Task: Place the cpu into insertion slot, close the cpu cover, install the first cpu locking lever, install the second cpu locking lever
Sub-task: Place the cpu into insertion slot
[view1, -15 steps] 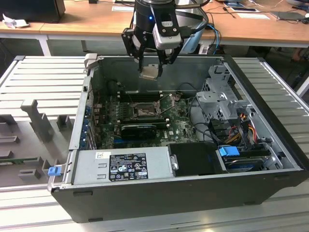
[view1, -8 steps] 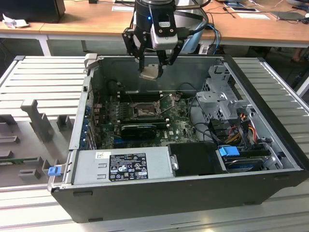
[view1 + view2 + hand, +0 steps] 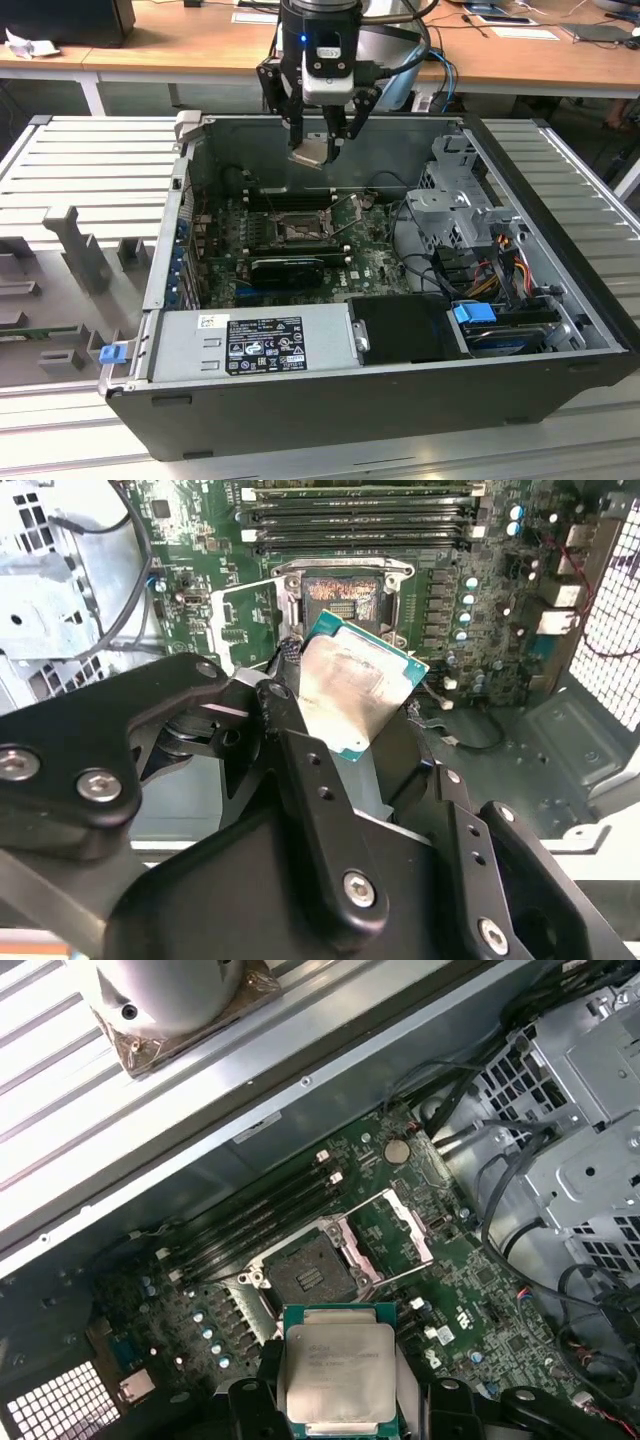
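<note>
Hidden bits first. In the exterior view the arm [image 3: 318,30] is cut off at the frame edge above the wrist. In the second wrist view black linkage covers one corner of the cpu [image 3: 360,690], and the cpu itself overlaps one edge of the insertion slot [image 3: 340,598]. In the first wrist view one edge of the cpu [image 3: 338,1372] runs out of frame. The slot's pin field reads as a dark square and we can't make out individual pins. The locking levers are thin rods by the socket, too fine for us to place reliably.

Pose: wrist vertical, jaws pointing down into the open computer case [image 3: 400,400], which lies on the ribbed worktop [image 3: 90,150]. Jaws are pinching the cpu by two opposite edges, fingers [image 3: 297,122] on either side, metal face toward both wrist cameras. It looks tilted in the exterior view. The cpu hangs between the jaws, clear of the motherboard [image 3: 370,265]. The slot sits below the jaws, well apart. The cpu cover [image 3: 414,1225] is flipped open just beside the slot, also below the jaws.
</note>
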